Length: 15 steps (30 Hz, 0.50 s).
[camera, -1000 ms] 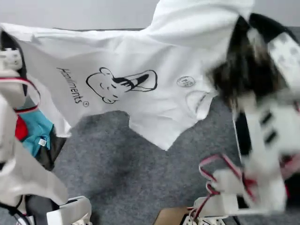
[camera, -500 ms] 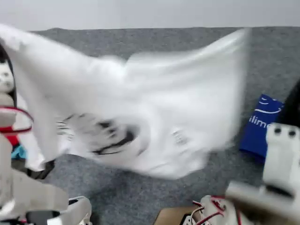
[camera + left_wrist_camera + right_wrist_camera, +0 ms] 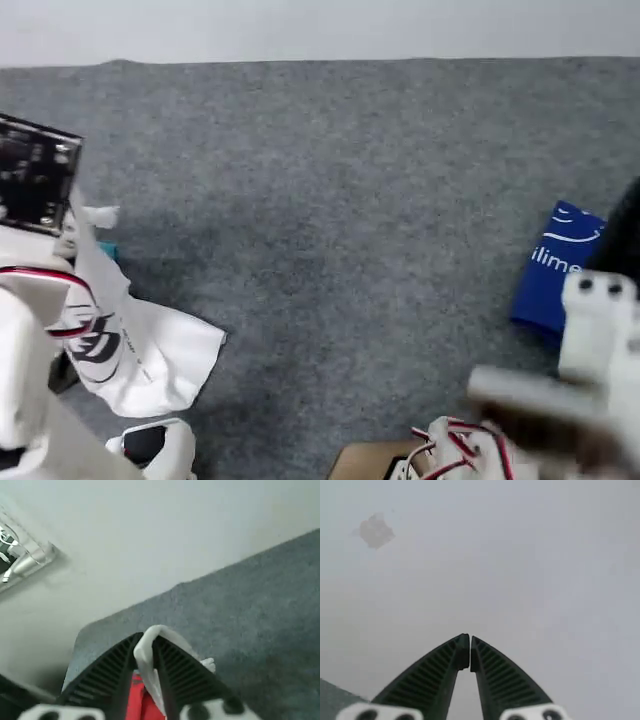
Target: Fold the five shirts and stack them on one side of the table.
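A white shirt (image 3: 140, 350) with a black cartoon print hangs crumpled at the table's left edge, under the left arm (image 3: 30, 330). My left gripper (image 3: 148, 647) is shut on a fold of that white shirt (image 3: 149, 652), held above the grey table. Red cloth (image 3: 134, 700) shows beneath its jaws. My right gripper (image 3: 469, 647) is shut with nothing in it and faces a blank pale wall. The right arm (image 3: 590, 380) stands at the table's right front corner.
A blue packet (image 3: 558, 268) lies at the right side of the grey felt table (image 3: 350, 200). A bit of teal cloth (image 3: 108, 250) peeks out beside the left arm. A brown box (image 3: 365, 464) sits at the front edge.
The white shirt was stretched across the table between both arms. The right gripper let it go and the shirt swung left, now hanging crumpled from the left gripper. The right arm pulled back to the right.
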### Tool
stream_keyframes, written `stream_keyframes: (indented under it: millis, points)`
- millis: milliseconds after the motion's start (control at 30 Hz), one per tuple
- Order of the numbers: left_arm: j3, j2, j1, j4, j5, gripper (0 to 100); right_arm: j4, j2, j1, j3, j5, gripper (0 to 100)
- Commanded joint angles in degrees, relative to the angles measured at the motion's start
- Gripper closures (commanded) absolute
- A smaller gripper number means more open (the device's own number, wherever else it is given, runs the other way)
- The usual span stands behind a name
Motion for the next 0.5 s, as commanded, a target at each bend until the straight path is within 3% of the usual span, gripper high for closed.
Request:
stream_keyframes:
  millis: [0,133,333,467]
  points:
    - [8.1,-3.5,-4.2,1.0,-1.5,99,2.2,1.7,-0.3,11.3,-7.7,98.7]
    - [18.4,-6.2,-14.8,1.0,-2.5,99,2.2,1.5,-7.9,29.0,-14.9,98.7]
    - [29.1,-8.2,-35.2,-1.6,-10.5,99,2.1,2.0,-17.8,44.7,-20.4,98.7]
    - [32.4,-8.0,-40.5,-6.8,-12.3,99,0.5,2.0,-20.0,53.8,-20.7,98.8]
